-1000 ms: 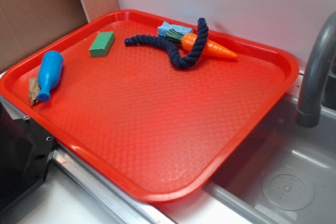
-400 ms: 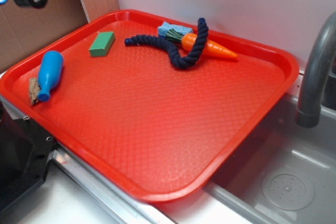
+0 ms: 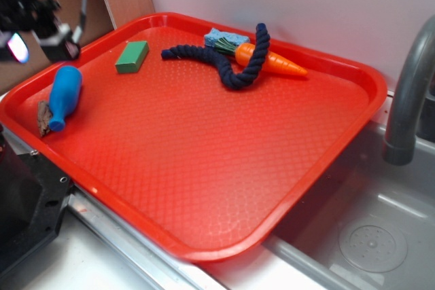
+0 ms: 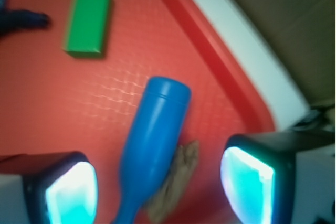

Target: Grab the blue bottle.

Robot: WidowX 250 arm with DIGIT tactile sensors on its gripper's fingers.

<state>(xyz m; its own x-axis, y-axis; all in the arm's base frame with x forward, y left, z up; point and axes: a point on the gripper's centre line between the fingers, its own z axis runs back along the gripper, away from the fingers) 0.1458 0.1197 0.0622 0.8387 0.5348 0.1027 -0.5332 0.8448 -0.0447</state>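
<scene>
Blue plastic toy bottle (image 3: 63, 96) lying on its side at the left corner of the red textured plastic tray (image 3: 224, 168), fat body toward the back, narrow neck pointing down toward the near-left rim. Neck end touching or overlapping a small brown scrap (image 3: 44, 118) — material hard to tell, possibly wood or cloth. In the wrist view, same bottle (image 4: 152, 145) running between the two glowing pads, body up, neck down, scrap (image 4: 176, 182) tucked beside the neck.

Black gripper (image 3: 41, 28) up at the left edge of the exterior view, above and behind the bottle, not touching it. Jaws spread wide, nothing between them but air — pads (image 4: 71, 190) either side of the bottle's long axis, so likely lined up to close across the body rather than along it. Judged as the approach step: descent and closing not yet done.

Elsewhere, well apart from the bottle: green rectangular block (image 3: 132, 56) near the back-left rim, dark navy rope (image 3: 231, 59) curled over an orange toy carrot (image 3: 272, 61), light blue sponge (image 3: 224, 37) behind them. Grey faucet (image 3: 408, 100) over the metal sink (image 3: 367, 236) at right.

Risk, as a guess: smooth rounded body rolling away, or the scrap caught along with the neck.
</scene>
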